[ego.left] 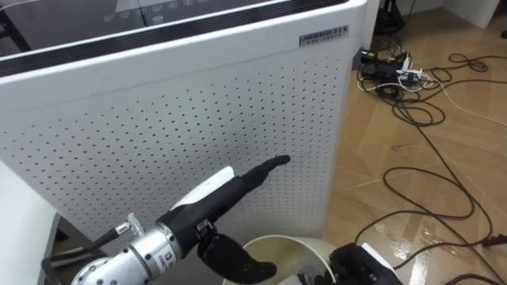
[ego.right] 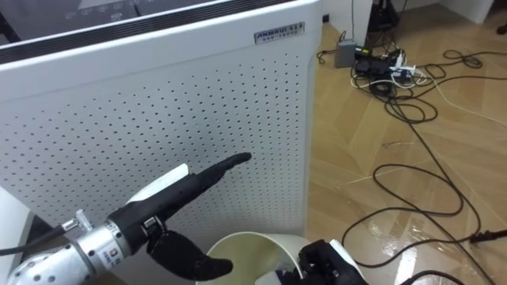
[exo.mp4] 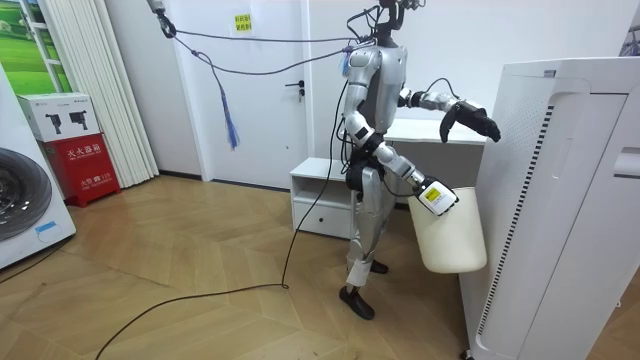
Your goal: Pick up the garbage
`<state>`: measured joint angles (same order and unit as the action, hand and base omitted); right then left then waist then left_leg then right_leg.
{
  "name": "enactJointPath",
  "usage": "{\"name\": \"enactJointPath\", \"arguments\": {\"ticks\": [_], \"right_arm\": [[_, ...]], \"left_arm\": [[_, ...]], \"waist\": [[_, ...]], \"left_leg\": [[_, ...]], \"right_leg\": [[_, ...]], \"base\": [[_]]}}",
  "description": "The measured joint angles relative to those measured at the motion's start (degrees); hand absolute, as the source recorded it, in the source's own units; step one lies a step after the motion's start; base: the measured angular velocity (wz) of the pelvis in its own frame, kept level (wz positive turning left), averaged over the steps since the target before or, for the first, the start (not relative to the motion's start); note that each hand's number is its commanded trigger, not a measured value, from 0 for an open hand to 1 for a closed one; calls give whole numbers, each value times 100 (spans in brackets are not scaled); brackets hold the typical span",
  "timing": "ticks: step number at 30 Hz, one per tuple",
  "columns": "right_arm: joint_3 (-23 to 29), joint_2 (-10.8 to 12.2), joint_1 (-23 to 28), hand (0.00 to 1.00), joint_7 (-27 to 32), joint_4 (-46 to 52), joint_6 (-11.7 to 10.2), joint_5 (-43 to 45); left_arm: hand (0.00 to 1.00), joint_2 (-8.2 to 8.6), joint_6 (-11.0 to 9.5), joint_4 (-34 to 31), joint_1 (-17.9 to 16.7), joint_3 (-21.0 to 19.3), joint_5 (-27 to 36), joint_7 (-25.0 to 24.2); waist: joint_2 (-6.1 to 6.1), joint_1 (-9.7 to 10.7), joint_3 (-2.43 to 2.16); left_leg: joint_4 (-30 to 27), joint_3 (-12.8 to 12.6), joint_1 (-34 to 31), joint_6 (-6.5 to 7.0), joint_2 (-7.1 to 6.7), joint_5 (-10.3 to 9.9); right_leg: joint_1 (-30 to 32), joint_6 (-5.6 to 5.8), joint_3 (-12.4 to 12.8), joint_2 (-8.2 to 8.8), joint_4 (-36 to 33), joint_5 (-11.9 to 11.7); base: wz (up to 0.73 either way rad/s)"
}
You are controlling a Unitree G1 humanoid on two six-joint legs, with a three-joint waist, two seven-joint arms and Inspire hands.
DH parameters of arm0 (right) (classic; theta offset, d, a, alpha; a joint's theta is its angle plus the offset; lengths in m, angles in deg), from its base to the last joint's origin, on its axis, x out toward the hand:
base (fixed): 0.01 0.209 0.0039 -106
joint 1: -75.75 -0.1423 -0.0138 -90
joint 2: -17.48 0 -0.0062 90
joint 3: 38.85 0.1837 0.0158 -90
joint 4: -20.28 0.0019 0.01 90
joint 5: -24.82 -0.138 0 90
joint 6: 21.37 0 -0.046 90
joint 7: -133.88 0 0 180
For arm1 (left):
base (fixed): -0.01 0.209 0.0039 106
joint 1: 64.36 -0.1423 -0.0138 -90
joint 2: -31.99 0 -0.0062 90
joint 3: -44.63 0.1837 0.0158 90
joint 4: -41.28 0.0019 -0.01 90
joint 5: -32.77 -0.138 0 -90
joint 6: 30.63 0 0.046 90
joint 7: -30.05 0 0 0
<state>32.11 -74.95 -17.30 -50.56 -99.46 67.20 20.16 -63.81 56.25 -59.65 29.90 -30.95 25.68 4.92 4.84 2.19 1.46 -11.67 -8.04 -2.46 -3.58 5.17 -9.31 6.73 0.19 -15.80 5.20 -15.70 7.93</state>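
left eye view: the robot is looking down at a tall white perforated cabinet right in front of it, with wooden floor off to its right
left hand: the left hand is stretched out flat, fingers straight and pointing at the perforated panel, thumb hanging below. it's relaxed and holds nothing, and it's very near the panel, though i can't tell if it touches
right hand: the right hand sits at the rim of the white bin. the grip itself is hidden so i cannot tell how it's closed, but in the room view the bin hangs in the air off that hand
garbage: honestly cannot tell where it is. none in the left hand, and the bit of the bin's inside that shows has some white and dark things in it
floor stuff: loose black cables snake over the wood, plus a power strip further back by the cabinet's corner
stance: room view has it standing upright, close to the cabinet on the room view's right, with a low white drawer unit behind it
step in hand: my guess is it's hunting for something to pick, with the bin ready
how to do it well: pull the left hand back off the panel before turning so it doesn't scrape, then tip the head toward the floor to find the piece. keep the bin mouth up and close to the pick spot so the drop is short, and open the hand only once it's over the rim
watch out: those cables are a trip risk and easy to mistake for trash
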Motion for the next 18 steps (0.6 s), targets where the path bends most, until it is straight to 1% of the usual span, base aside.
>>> {"name": "enactJointPath", "arguments": {"ticks": [1,2,3,5,6,10,11,13,15,16,17,18], "right_arm": [[0,6,0,100,-1,0,0,-12],[-2,19,0,100,-7,0,0,-14],[-3,36,0,100,-10,0,0,-11],[-2,58,-1,100,-8,0,0,-9],[-2,66,-1,100,-9,0,0,-10],[-2,80,0,100,-9,-1,0,-16],[-2,80,10,100,-6,-1,0,-15],[5,99,35,100,-10,-8,0,-4],[39,99,113,100,-2,-164,-48,-10],[58,99,149,100,2,-201,-48,-3],[120,108,239,100,-5,-280,-50,-4],[185,142,338,100,-10,-375,-50,-1]], "left_arm": [[0,10,-2,2,0,2,32,3],[0,55,-4,10,0,7,71,48],[0,112,-43,28,0,13,76,137],[0,162,-138,98,-1,20,86,238],[0,195,-147,135,-1,28,88,277],[0,226,-159,225,-35,126,207,484],[0,226,-185,282,-80,135,237,547],[0,224,-206,348,-262,126,250,688],[0,225,-234,531,-635,118,294,818],[0,227,-233,601,-723,115,296,855],[0,239,-251,820,-870,104,295,922],[0,270,-313,1135,-1027,74,290,1024]], "waist": [[-1,6,1],[-4,16,-1],[-5,25,-2],[-8,39,-2],[-13,41,-5],[-39,41,-9],[-53,44,-16],[-81,28,-34],[-133,45,-67],[-145,32,-73],[-185,2,-78],[-215,-15,-94]], "left_leg": [[1,0,0,0,1,0],[1,-1,-1,0,2,0],[1,-3,-2,0,2,0],[2,-5,-4,0,2,0],[3,-5,-4,0,2,0],[2,-6,0,0,4,0],[1,-7,2,0,4,0],[1,-18,6,0,7,0],[2,-31,19,0,9,0],[3,-31,21,0,9,0],[8,-39,25,0,8,0],[23,-52,33,0,9,0]], "right_leg": [[-1,0,1,-1,-1,0],[-1,0,0,-1,-3,0],[-1,1,2,-2,0,0],[0,3,1,-2,-1,2],[0,4,1,-3,1,3],[-15,4,-7,-7,11,3],[-13,3,-2,-9,12,5],[-3,-2,-10,-11,5,13],[-17,-3,-19,-11,8,14],[-20,-3,-17,-11,8,14],[-20,-3,-18,-10,8,14],[-24,-2,-20,-11,10,15]], "base": [[0],[0],[0],[0],[0],[0],[0],[-3],[0],[0],[0],[0]]}}
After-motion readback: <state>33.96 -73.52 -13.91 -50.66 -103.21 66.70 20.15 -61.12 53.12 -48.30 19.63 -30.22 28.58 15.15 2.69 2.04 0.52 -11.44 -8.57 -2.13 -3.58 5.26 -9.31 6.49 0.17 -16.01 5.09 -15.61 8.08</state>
